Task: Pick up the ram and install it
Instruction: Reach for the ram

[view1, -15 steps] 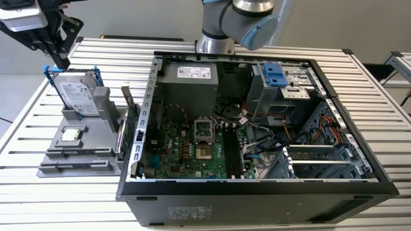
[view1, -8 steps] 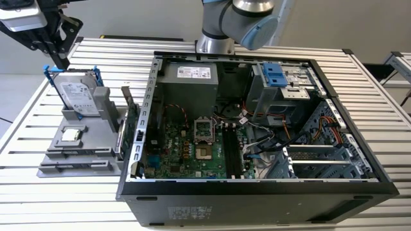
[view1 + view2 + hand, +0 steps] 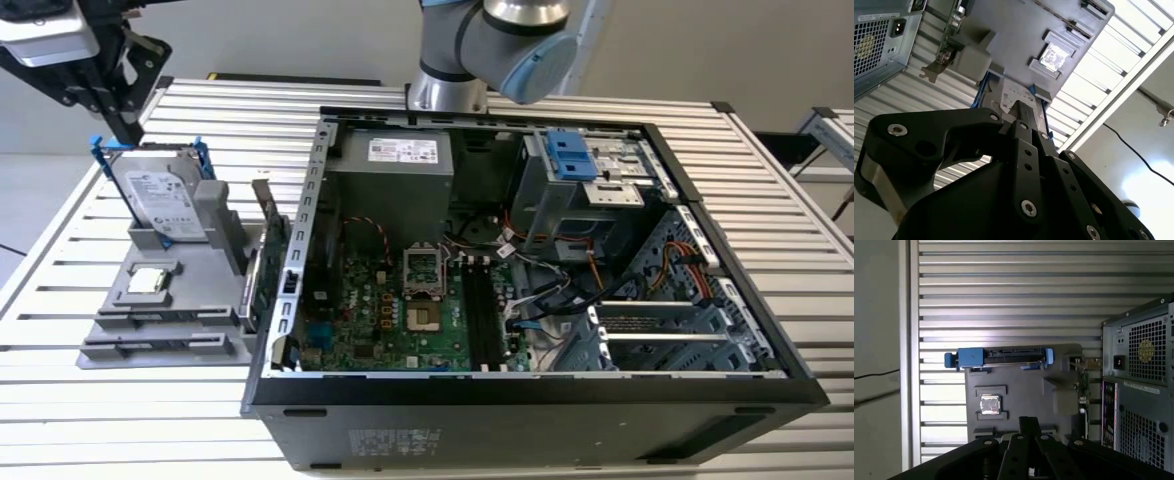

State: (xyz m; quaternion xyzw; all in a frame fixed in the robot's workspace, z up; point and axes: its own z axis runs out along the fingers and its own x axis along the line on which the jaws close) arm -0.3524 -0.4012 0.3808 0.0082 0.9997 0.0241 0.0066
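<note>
The gripper (image 3: 136, 138) is hanging high over the gray parts holder (image 3: 160, 300), which is sitting on the slatted table (image 3: 781, 215) just beside the open PC case (image 3: 534, 405), on the exterior view's left. In both wrist views the fingertips (image 3: 1025, 425) are pressing together with nothing I can make out between them, so I'm calling it closed and empty.

I can't tell where the ram is. My guess is it's sitting in the holder's low front slots, the bit the gripper is covering in the first wrist view, but don't quote me.

The layout is making sense for a top-down grab, though. The holder is propping the hard drive (image 3: 163, 200) upright in its blue frame and the green expansion card (image 3: 274, 250) on edge, probably so each part is offering a thin edge to pinch. The CPU chip (image 3: 147, 282) is lying flat in its own recess. The case is lying on its side with the panel off, so the motherboard (image 3: 387, 320) is facing up and the long memory slots (image 3: 481, 310) are looking reachable from straight above.
</note>
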